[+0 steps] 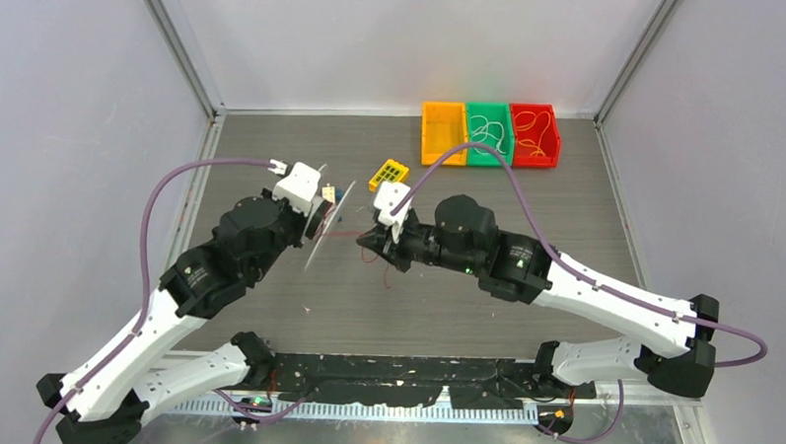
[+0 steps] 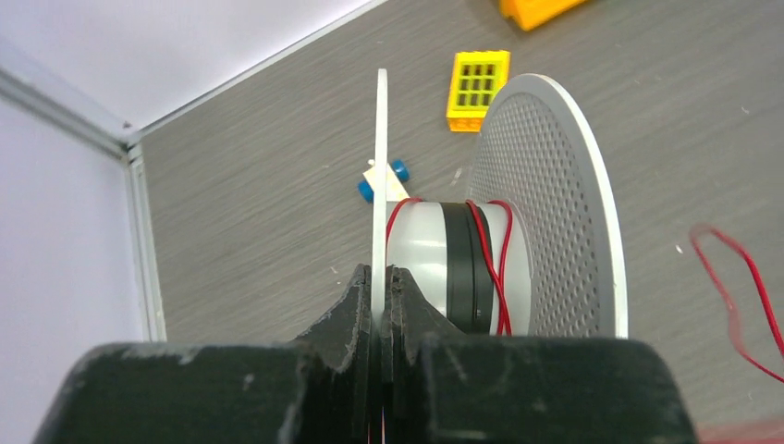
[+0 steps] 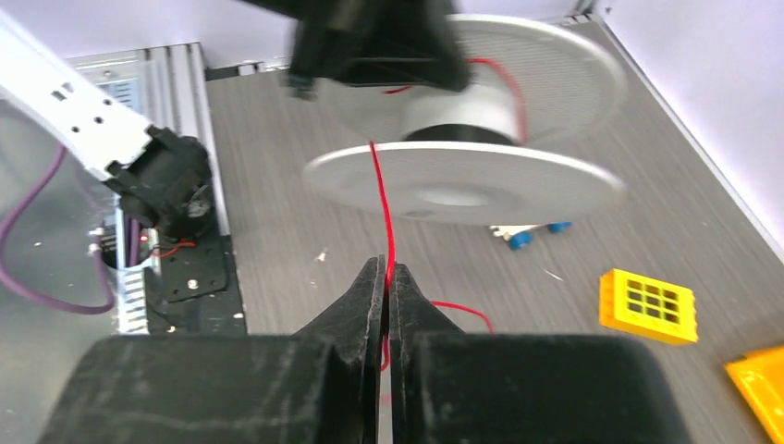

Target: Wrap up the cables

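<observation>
Spool (image 2: 545,185) in left gripper (image 2: 381,277), cable (image 3: 379,185) pinched in right gripper (image 3: 386,273)

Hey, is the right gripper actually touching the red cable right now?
Touching. The right wrist view shows the right gripper shut on the red cable, which runs up to the spool.

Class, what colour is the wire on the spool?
The wire on the spool is red, clearest in left wrist view.
</observation>
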`<state>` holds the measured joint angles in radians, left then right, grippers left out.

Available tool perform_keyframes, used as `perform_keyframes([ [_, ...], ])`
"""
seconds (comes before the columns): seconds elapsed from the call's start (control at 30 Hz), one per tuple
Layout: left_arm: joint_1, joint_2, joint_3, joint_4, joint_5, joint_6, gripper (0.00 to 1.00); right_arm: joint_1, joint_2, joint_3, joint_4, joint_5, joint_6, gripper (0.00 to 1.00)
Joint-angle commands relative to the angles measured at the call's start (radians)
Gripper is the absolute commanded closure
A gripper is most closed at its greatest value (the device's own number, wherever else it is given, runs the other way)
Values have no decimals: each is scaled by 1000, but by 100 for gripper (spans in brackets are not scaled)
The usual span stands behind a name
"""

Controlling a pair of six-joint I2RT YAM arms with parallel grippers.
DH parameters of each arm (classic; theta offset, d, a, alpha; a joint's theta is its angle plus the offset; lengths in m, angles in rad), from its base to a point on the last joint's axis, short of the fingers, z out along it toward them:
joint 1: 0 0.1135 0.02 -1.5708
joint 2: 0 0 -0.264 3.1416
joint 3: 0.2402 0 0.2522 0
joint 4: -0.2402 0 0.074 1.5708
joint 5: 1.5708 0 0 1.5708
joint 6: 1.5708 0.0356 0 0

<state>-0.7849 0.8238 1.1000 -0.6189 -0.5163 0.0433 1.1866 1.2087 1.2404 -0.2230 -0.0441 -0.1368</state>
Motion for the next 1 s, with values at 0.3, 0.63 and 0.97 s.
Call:
perform_keyframes([
  [0.3, 3, -63, 143, -220, 494, 225, 100, -163, -33, 91, -100, -91, -70, 95],
  [0.63, 7, -54, 361, -357, 874, 99, 100, -232, -154, -161, 18, -251, -64, 95],
  [0.97, 10, -91, 337, -131, 915, -181, 100, -232, -323, -465, 380, -415, 74, 92],
])
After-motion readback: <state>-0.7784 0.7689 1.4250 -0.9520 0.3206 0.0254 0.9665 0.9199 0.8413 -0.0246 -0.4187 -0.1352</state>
